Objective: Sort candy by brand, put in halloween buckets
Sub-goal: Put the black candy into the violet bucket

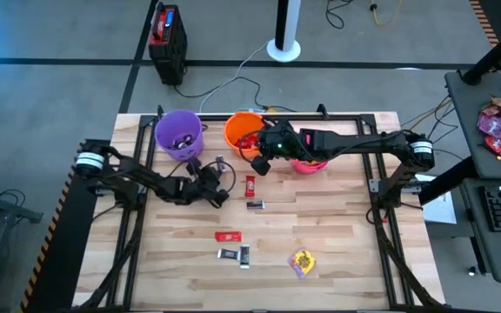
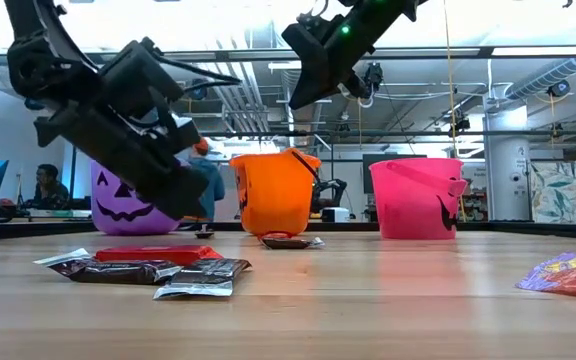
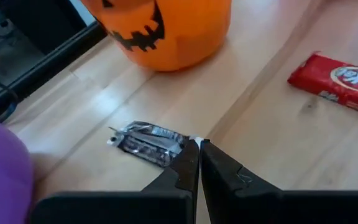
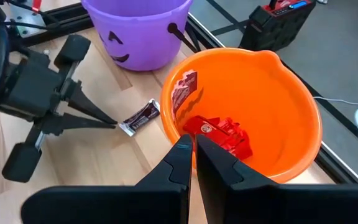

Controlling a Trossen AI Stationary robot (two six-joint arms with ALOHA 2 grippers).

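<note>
Nearest, a yellow packet (image 1: 302,262), two dark bars (image 1: 235,254) and a red bar (image 1: 228,236) lie on the desk (image 1: 346,235). Farther back, the left gripper (image 3: 197,144) – fingers together – hovers just above a dark bar (image 3: 149,140) beside the purple bucket (image 1: 178,133). The right gripper (image 4: 191,142), fingers together and empty, hovers over the orange bucket (image 4: 291,118) – red bars (image 4: 219,134) inside; the pink bucket (image 2: 418,197) stands beside it.

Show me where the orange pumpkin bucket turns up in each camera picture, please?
High view: orange bucket, table's far edge, between purple bucket and pink.
Low view: centre.
Left wrist view: top.
Right wrist view: centre-right, red bars inside.
Shared landmark: the purple bucket.
</note>
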